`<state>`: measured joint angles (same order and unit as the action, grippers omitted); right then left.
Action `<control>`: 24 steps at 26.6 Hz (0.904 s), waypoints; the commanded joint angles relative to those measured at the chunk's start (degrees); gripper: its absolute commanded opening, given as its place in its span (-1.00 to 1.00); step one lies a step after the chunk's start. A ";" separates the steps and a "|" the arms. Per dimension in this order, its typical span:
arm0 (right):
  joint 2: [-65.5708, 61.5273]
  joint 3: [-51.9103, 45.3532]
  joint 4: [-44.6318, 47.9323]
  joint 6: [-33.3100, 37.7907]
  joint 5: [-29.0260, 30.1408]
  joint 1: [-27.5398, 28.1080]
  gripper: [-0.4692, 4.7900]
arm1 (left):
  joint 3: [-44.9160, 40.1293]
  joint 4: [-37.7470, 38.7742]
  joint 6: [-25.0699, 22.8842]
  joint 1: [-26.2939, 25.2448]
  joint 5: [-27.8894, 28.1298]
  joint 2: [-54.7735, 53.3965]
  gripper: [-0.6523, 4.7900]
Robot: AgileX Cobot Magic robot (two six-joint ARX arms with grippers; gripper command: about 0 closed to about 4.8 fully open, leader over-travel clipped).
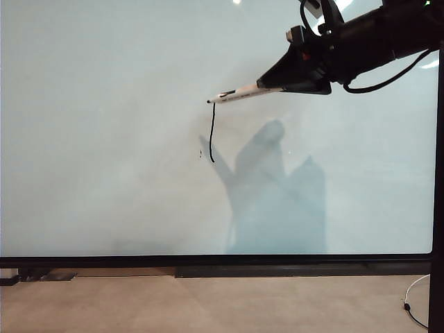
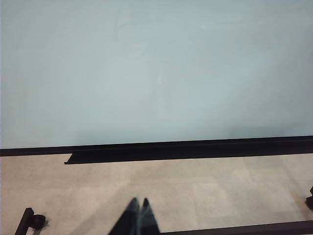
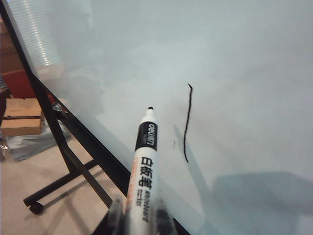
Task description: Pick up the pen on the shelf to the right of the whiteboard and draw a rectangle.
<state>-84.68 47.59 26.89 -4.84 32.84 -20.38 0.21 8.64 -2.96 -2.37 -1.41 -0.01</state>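
the whiteboard (image 1: pixel 104 139) fills nearly the whole exterior view, a glossy pale grey-white surface in a thin black frame, with beige floor (image 1: pixel 208 305) below it. only one wobbly black stroke (image 1: pixel 211 132) of the rectangle is drawn, running downward near the board's middle, with a tiny speck just beside it. the right end effector (image 1: pixel 274 83) reaches in from the upper right, pinching the pen (image 1: pixel 239 93), whose black tip is off the board, just left of the top of the stroke. the arm's shadow falls on the board below. the right wrist view shows the board's wheeled black stand (image 3: pixel 54 132) and a cardboard box (image 3: pixel 22 116) behind. the left end effector (image 2: pixel 138 215) hangs low over the floor, fingers pressed together.
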 commanded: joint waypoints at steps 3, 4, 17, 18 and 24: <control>0.44 0.13 1.60 -1.20 -0.81 0.00 -0.84 | 0.20 -0.52 -0.02 0.02 -0.09 0.00 -0.78; 0.42 0.13 1.73 -1.33 -1.64 0.00 -0.84 | 0.22 -0.55 -0.02 0.02 -0.09 0.00 -0.78; -1.55 0.52 5.75 -2.86 -3.28 0.02 -0.84 | 0.20 -0.52 -0.02 0.02 -0.07 0.00 -0.78; -1.81 0.52 6.43 -2.86 -3.26 0.04 -0.84 | 0.22 -0.55 -0.02 0.02 -0.09 0.00 -0.78; -3.19 2.43 6.05 -2.89 -0.52 1.64 -0.84 | 0.22 -0.52 -0.02 0.02 -0.09 0.00 -0.78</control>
<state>-87.96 49.54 32.29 -7.49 31.64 -18.81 0.21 8.64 -2.96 -2.37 -1.43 -0.01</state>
